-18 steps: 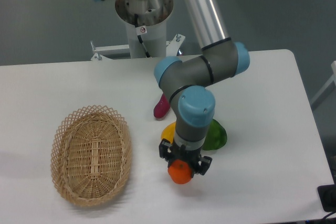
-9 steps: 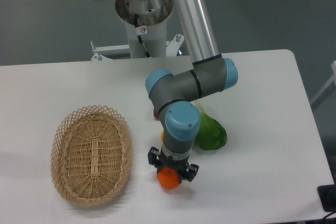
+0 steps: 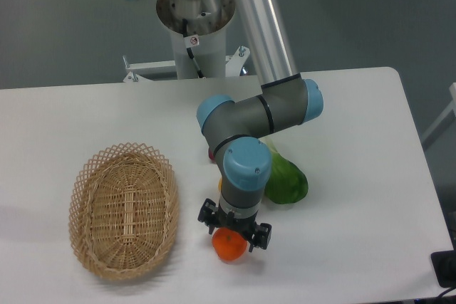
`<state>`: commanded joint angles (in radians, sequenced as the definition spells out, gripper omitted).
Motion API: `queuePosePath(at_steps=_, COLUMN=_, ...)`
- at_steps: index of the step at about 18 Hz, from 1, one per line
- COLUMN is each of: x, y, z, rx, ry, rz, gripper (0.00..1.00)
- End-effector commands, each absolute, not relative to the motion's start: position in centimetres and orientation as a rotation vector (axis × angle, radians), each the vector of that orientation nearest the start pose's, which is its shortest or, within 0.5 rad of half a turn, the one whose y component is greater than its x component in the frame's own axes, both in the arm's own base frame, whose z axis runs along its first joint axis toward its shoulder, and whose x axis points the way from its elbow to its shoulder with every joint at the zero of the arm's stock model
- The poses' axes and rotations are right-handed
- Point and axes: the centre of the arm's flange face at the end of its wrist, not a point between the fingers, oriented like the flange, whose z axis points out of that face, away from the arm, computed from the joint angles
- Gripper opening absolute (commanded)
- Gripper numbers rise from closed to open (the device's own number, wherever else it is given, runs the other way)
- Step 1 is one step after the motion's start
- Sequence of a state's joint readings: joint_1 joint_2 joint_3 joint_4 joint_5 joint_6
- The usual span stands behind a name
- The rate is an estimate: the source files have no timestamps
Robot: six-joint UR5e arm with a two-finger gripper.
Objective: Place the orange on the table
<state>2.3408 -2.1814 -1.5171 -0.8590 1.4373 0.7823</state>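
Surface: large white smooth table [image 3: 356, 176] with rounded corners, filling most of the view; grey floor beyond its far edge.

Fixture: round metal pedestal [image 3: 196, 26] at the far side, carrying the arm's base.

Item: oval woven wicker basket [image 3: 123, 208] on the left part of the table, well apart from the fruit.

Item: large green fruit [image 3: 286, 181] near the table's middle, just right of the arm's wrist and partly hidden by it. A sliver of magenta [image 3: 211, 154] shows at the wrist's left edge; what it is cannot be told.

Arm: silver tube slanting down from the far side to a grey elbow with blue caps, folding left, then a blue-capped wrist pointing straight down.

Tool: black two-finger gripper [image 3: 234, 226], fingers spread to either side of the small round bright-orange fruit [image 3: 229, 245]. Whether the fingers touch it cannot be told.

Position: the orange is at table level on the near side, right of the basket and left of the green fruit.
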Motion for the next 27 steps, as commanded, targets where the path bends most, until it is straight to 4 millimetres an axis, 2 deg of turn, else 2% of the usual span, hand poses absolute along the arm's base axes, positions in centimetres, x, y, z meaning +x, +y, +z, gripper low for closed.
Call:
queuePosePath(at_steps=5, x=-37.5, y=59.4, z=25.9, rx=-2.904, ry=0.030, rz=0.082, gripper=1.00)
queuePosePath(at_steps=9, x=-38.5, y=59.0, z=28.7, rx=-2.914, ry=0.026, rz=0.210, gripper=1.00)
queuePosePath(at_steps=13, x=-39.8, y=57.3, z=33.7, rx=-2.872, ry=0.080, rz=0.295, gripper=1.00)
queuePosePath(at_steps=16, x=-40.3, y=56.7, z=36.1, rx=-2.848, ry=0.089, rz=0.335, gripper=1.00)
queuePosePath(at_steps=21, x=-42.0, y=54.1, z=40.8, rx=-2.837, ry=0.139, rz=0.387, gripper=1.00)
queuePosePath(at_steps=23, x=-42.0, y=53.3, z=42.0, rx=-2.855, ry=0.193, rz=0.381, gripper=1.00)
queuePosePath(at_steps=25, x=-43.0, y=50.6, z=43.5, rx=-2.886, ry=0.282, rz=0.374, gripper=1.00)
queuePosePath(at_steps=27, x=-43.6, y=48.9, z=44.7, rx=-2.892, ry=0.362, rz=0.384, gripper=1.00)
